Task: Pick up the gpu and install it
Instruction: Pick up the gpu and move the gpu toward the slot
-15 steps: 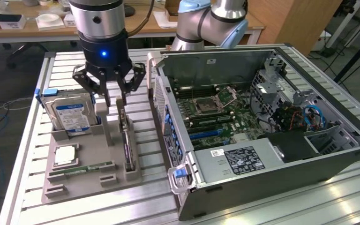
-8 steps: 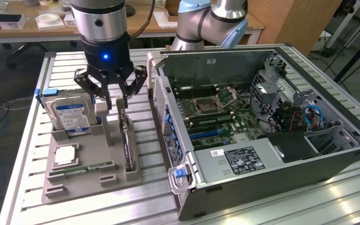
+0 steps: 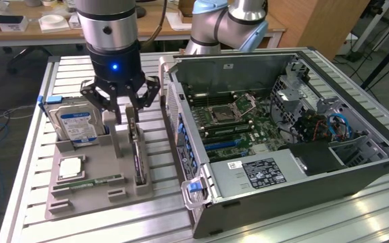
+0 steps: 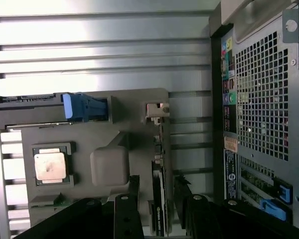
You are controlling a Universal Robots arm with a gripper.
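Observation:
The gpu (image 3: 138,157) is a thin dark card standing on its edge in a slot of the grey tray (image 3: 100,200), on the side nearest the computer case. My gripper (image 3: 127,108) hangs open just above the card's far end, with a finger to either side and touching nothing. In the wrist view the gpu (image 4: 158,199) runs between my dark fingers (image 4: 125,219), and its silver bracket (image 4: 157,110) sits at the end away from them. My gripper (image 4: 159,221) straddles the card there.
The tray also holds a hard drive (image 3: 78,124) with a blue-white label, a square processor (image 3: 71,168) and a green memory stick (image 3: 89,182). The open computer case (image 3: 282,136) lies on the exterior view's right, motherboard exposed. A second arm (image 3: 228,25) stands behind the case.

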